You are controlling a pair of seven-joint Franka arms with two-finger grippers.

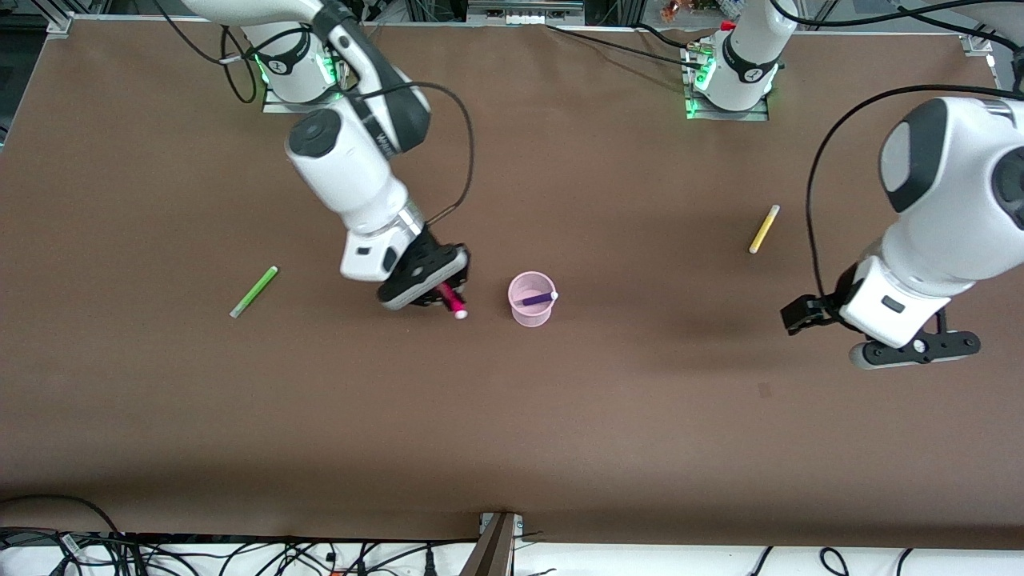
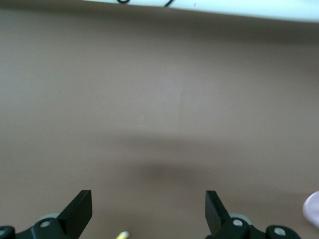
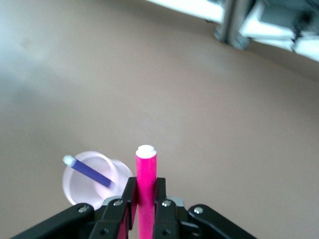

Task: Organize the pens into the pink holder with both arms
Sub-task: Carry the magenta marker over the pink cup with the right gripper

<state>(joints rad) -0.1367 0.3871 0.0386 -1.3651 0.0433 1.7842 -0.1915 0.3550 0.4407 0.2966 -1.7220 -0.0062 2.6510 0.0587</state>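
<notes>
The pink holder (image 1: 531, 299) stands mid-table with the dark purple pen (image 1: 538, 300) leaning in it; both show in the right wrist view (image 3: 84, 181) (image 3: 89, 171). My right gripper (image 1: 444, 298) is shut on the magenta-pink pen (image 1: 454, 303) (image 3: 146, 184), held tilted just beside the holder toward the right arm's end. The lime green pen (image 1: 254, 291) lies on the table toward the right arm's end. The yellow pen (image 1: 764, 229) lies toward the left arm's end. My left gripper (image 1: 912, 348) (image 2: 148, 209) is open and empty above the table, with the yellow pen's tip (image 2: 122, 234) at its view's edge.
The brown table mat (image 1: 512, 416) runs to a front edge with cables and a metal post (image 1: 492, 544). The arm bases (image 1: 292, 72) (image 1: 732, 76) stand along the back edge.
</notes>
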